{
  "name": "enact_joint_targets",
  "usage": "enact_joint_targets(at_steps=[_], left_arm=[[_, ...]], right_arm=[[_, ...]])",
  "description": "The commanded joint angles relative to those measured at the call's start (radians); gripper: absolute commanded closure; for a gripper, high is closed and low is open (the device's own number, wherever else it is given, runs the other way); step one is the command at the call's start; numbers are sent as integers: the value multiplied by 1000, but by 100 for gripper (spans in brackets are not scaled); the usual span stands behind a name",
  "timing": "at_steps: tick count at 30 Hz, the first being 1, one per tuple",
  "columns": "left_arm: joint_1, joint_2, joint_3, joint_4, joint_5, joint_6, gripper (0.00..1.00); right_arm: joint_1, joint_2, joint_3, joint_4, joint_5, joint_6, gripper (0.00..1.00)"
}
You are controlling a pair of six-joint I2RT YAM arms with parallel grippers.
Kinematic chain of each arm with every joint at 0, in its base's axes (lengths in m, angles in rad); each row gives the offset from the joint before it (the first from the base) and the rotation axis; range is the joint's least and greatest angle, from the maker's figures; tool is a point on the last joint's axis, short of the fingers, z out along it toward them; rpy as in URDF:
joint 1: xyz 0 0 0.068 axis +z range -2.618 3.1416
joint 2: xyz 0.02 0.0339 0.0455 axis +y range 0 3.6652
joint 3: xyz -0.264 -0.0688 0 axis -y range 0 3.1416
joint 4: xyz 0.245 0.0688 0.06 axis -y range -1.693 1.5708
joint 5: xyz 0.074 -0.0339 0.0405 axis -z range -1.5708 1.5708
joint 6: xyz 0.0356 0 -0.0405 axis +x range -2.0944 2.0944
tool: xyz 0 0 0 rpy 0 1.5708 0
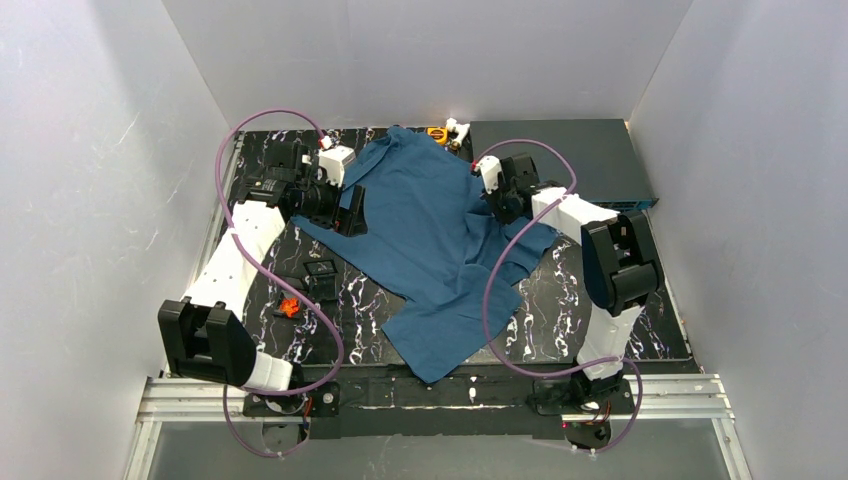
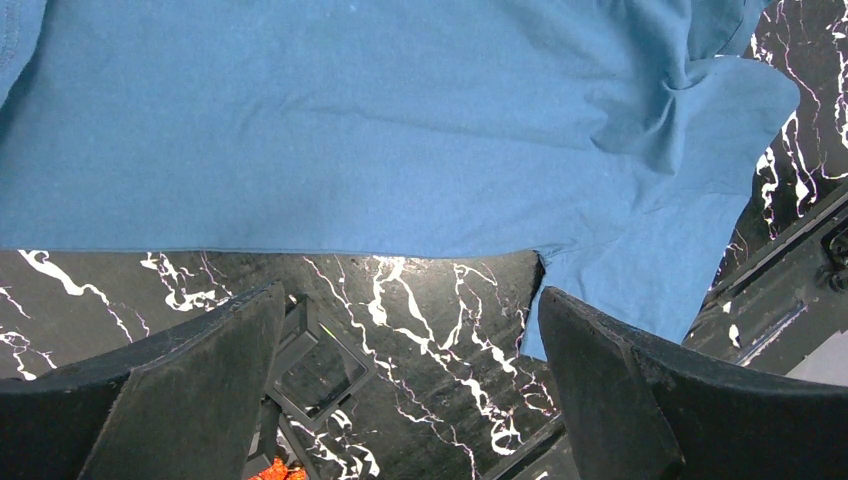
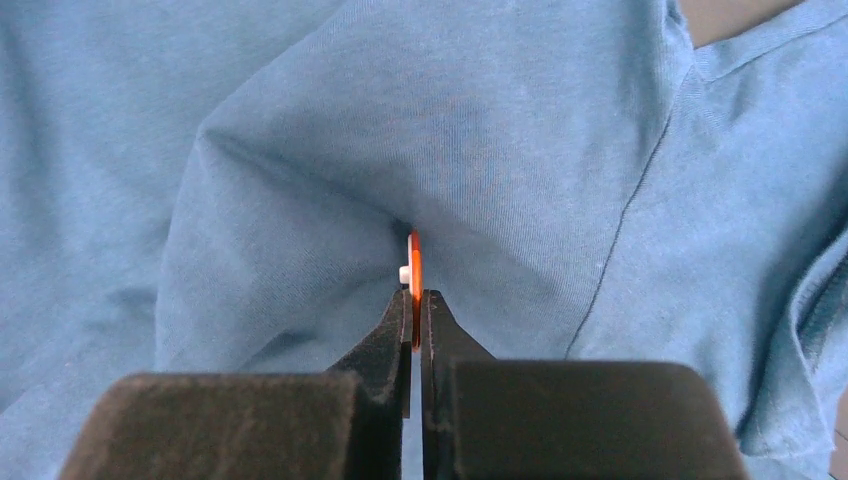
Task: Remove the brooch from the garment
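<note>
The garment [image 1: 430, 240], a large dark teal-blue T-shirt, lies spread and rumpled across the black marble table [image 1: 560, 300]. My right gripper [image 3: 415, 305] is shut on the brooch [image 3: 414, 262], a thin orange disc seen edge-on with a small white piece on its left. The brooch still sits against a pulled-up fold of the cloth [image 3: 300, 150]. In the top view this gripper [image 1: 503, 205] is over the shirt's right side. My left gripper [image 2: 410, 300] is open and empty, well above the table beside the shirt's left edge [image 2: 400, 120]; it also shows in the top view [image 1: 352, 215].
A flat dark box [image 1: 560, 160] lies at the back right. A small orange and white object [image 1: 447, 131] sits at the back by the shirt's hem. Black square frames [image 1: 320, 270] and a small orange thing [image 1: 289, 306] lie on the left; one frame is below my left fingers [image 2: 320, 365].
</note>
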Motion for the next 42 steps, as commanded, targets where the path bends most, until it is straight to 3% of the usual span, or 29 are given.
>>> enact_joint_targets(at_steps=[1,12,23,36,42], left_arm=[[-5,-11,6,-2,26,-8,2],[-6,-15,-23,72,202,16,2],[-106,-14,-139,362,405,-8,8],[-313,202,-93,562,410,19,41],[-368,245,-75,666,439,70,47]], right_arm=[[-31,-37,49,-26,-150,15,99],[-127,-155,30,-7,-501,90,99],[-133,-198,-30,35,-756,236,99],[-128,-280,-159,82,-860,295,99],[-101,-313,-190,80,-875,257,99]])
